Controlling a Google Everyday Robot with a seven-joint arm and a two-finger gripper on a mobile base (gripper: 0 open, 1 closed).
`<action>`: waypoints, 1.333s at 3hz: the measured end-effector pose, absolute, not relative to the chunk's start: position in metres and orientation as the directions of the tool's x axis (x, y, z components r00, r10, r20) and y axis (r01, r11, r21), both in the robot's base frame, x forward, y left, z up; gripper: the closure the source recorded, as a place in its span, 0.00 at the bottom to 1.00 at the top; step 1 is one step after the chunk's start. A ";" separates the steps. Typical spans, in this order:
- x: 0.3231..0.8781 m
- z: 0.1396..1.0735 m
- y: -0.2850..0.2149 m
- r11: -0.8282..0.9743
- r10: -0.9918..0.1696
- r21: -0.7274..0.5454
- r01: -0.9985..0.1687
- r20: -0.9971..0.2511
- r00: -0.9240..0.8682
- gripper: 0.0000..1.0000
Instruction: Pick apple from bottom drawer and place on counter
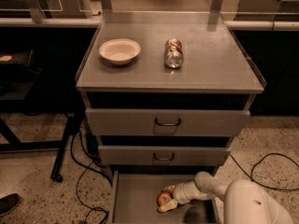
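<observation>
The apple [163, 199], small, red with yellowish patches, lies in the open bottom drawer [135, 199] at the bottom of the camera view. My gripper [167, 197] reaches in from the right and sits around the apple, one finger behind it and one in front. The white arm [210, 186] runs off to the lower right. The counter [210, 59] is the grey top of the cabinet, above the two shut upper drawers.
A white bowl [119, 50] and a crushed metal can [173, 53] sit on the counter. Black cables [86, 171] trail on the speckled floor left of the cabinet, and another runs to the right. A shoe [8, 203] shows at the lower left.
</observation>
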State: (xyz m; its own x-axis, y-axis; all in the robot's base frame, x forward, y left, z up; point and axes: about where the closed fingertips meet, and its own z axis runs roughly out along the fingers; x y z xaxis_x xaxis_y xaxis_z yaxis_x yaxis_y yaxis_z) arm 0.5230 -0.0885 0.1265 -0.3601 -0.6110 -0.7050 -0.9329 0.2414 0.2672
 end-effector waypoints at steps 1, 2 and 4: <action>0.523 0.126 -0.089 0.241 -0.611 0.267 -0.933 -0.705 -0.360 0.56; 0.523 0.126 -0.088 0.241 -0.611 0.267 -0.933 -0.705 -0.360 0.78; 0.518 0.152 -0.086 0.246 -0.589 0.233 -0.941 -0.734 -0.336 1.00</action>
